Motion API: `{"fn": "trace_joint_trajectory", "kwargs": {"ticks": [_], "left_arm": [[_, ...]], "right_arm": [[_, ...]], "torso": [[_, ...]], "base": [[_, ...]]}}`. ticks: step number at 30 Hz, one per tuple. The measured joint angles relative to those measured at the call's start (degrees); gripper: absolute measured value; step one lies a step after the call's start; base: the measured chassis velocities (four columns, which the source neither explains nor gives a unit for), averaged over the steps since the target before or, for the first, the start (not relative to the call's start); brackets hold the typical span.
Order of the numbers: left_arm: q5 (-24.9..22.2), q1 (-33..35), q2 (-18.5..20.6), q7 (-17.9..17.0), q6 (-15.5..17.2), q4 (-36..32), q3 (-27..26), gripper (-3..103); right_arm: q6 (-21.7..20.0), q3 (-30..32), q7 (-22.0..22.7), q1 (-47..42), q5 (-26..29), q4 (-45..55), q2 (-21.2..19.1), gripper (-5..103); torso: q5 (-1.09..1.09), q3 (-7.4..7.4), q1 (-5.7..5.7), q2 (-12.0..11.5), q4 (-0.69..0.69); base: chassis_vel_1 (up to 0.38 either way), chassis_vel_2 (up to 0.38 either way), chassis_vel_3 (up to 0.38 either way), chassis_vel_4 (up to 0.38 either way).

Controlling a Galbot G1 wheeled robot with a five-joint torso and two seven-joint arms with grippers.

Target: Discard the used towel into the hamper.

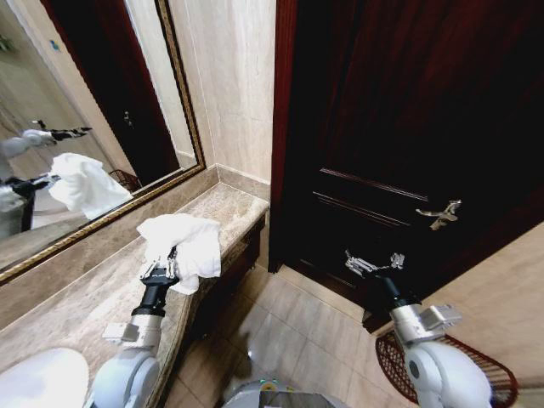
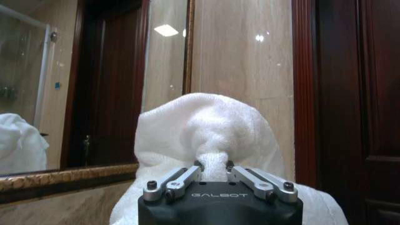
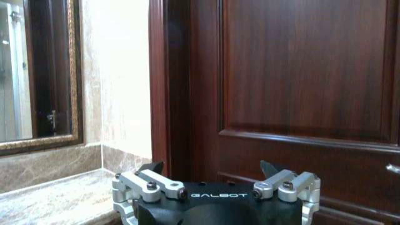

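L gripper (image 1: 161, 270) is pinching the white towel (image 1: 189, 242), which is bunching upward w/ no clear long axis. R gripper (image 1: 372, 262) is held wide apart before the door.

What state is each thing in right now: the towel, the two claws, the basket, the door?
Towel: bunched, lifted above the counter, pinched by the left gripper.
Right gripper: open, empty, held before the door.
Hamper: upright on the floor, partly behind the right arm.
Door: shut.
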Motion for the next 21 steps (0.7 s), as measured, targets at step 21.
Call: {"fn": "trace_joint_trajectory", "kwargs": {"ticks": [21], "left_arm": [[0.5, -1.7, 0.2, -0.5, 0.5, 0.0, 0.5, 10]], "right_arm": [[-0.7, -0.1, -1.8, -1.4, -2.9, 0.5, 0.6, 100]], "torso": [[0.0, 0.0, 0.0, 0.0, 0.0]], "base": [[0.0, 0.0, 0.0, 0.0]]}}
